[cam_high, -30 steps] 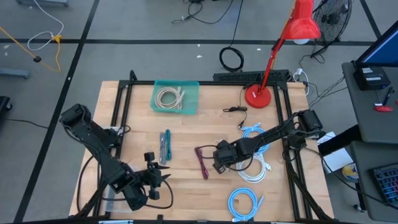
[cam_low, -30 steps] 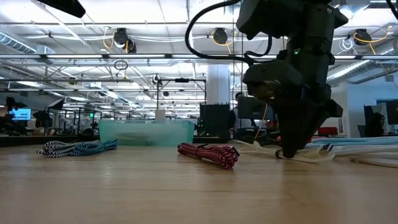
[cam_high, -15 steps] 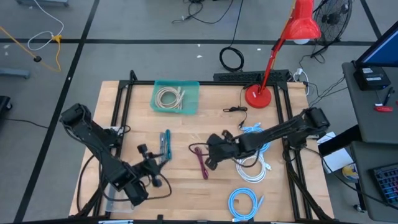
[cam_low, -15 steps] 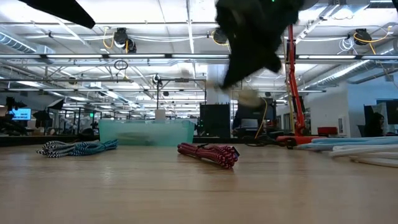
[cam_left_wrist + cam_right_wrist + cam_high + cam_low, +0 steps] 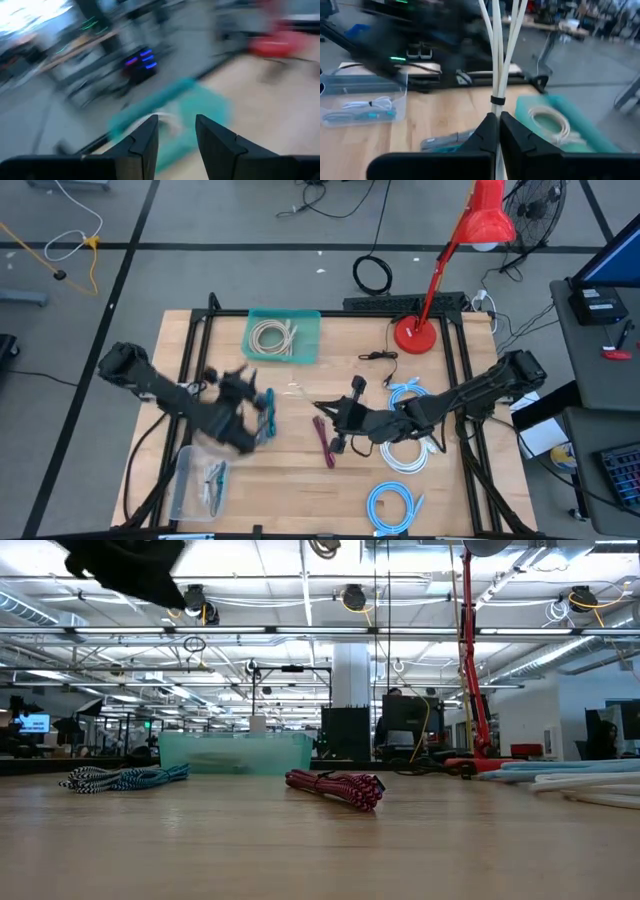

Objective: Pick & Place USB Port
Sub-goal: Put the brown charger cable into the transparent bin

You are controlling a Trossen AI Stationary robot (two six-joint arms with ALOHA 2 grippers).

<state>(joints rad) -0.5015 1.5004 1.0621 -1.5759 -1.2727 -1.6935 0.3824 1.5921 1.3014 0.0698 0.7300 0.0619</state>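
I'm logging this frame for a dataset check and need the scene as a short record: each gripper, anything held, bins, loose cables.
right gripper: shut on white cable bundle, lifted above mid-table
left gripper: apart, nothing seen between its fingers, left of centre
teal bin: back of table, holds a coiled white cable
clear bin: front left, holds cables
red-black cable: on table, centre
blue-black cable: beside the left gripper
red lamp: back right

One camera looks straight down on the whole bench (image 5: 300, 480). Another sits level with its top, facing the room. Both show the red cable (image 5: 335, 786) and the teal bin (image 5: 283, 337); each wrist camera also sees that bin close up.
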